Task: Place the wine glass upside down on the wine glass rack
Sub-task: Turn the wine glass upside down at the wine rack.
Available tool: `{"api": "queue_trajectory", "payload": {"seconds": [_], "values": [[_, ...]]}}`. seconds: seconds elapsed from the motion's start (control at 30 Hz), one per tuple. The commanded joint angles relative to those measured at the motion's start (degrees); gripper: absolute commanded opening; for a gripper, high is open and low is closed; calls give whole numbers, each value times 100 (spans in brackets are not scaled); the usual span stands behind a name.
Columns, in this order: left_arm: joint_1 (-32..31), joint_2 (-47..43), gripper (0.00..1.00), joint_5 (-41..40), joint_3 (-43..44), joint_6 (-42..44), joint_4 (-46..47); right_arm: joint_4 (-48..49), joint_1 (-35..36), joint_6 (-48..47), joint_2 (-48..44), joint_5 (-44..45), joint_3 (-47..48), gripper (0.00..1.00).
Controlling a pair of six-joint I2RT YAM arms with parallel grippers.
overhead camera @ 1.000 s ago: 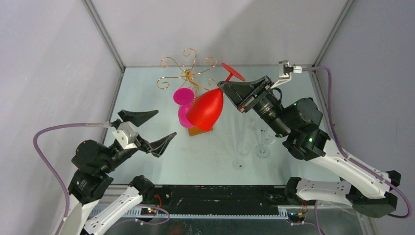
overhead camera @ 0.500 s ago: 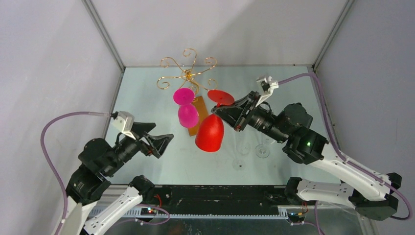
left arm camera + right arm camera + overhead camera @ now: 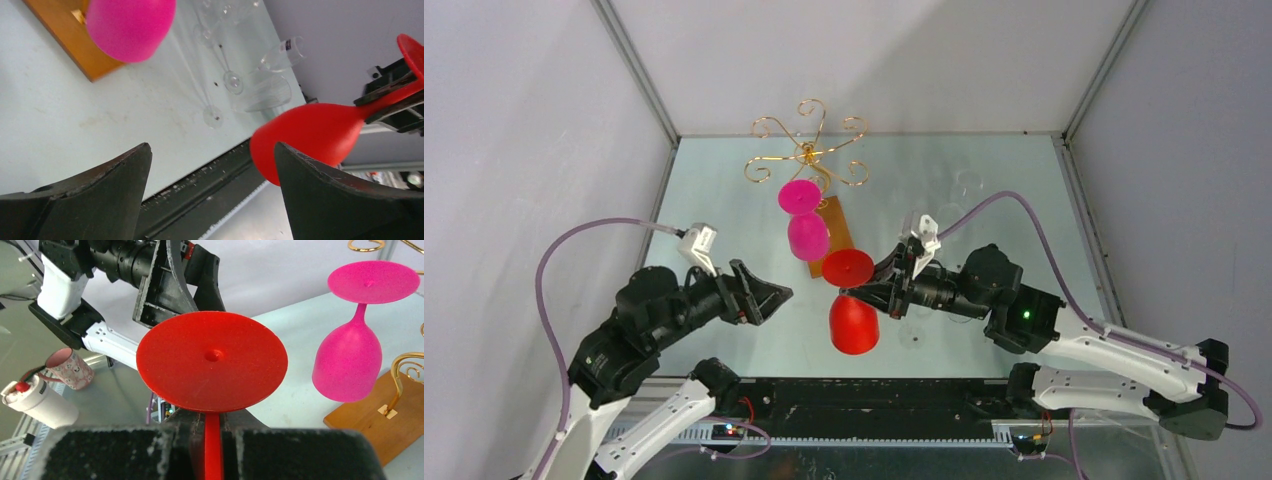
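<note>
The wine glass rack is a gold wire stand [image 3: 807, 150] on a brown wooden base [image 3: 832, 232] at the table's far middle. A pink glass [image 3: 806, 234] hangs upside down on it. My right gripper [image 3: 871, 295] is shut on the stem of a red wine glass [image 3: 855, 325], held foot up and bowl down, nearer than the rack and apart from it. In the right wrist view the red foot [image 3: 212, 367] is above my gripper [image 3: 213, 440], with the pink glass [image 3: 350, 360] to the right. My left gripper [image 3: 762, 293] is open and empty, left of the red bowl [image 3: 310, 135].
Several clear glasses [image 3: 235, 80] lie and stand on the table right of the rack base [image 3: 65, 35]. The black rail [image 3: 864, 395] runs along the table's near edge. A mug [image 3: 70, 367] and a white bottle [image 3: 35, 400] stand off the table beyond the left arm.
My right gripper has carried the red glass from beside the rack's arms down and toward the near edge, turning it foot up. My left gripper has swung right toward it.
</note>
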Motion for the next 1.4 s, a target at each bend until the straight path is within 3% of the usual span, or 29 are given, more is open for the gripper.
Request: {"api": "queue_trajectory", "payload": {"seconds": [0.0,0.13,0.27,0.93,1.37], "values": [[-16,135,100,885,-200,-788,120,653,196,-657,-229,96,-293,0],[-19,154,98,1785,-647,-1703,682,1074,327,-947,-402,111,-751,0],[-19,-39,93,2159,-1032,-2358,1234,1218,416,-1189,-487,207,-1065,0],[-22,-376,81,2701,-1380,-3371,2570,1298,1040,-2562,-498,268,-1403,0],[-22,-210,54,3259,-1438,-3555,2946,1596,1286,-2786,-365,455,-1414,0]]}}
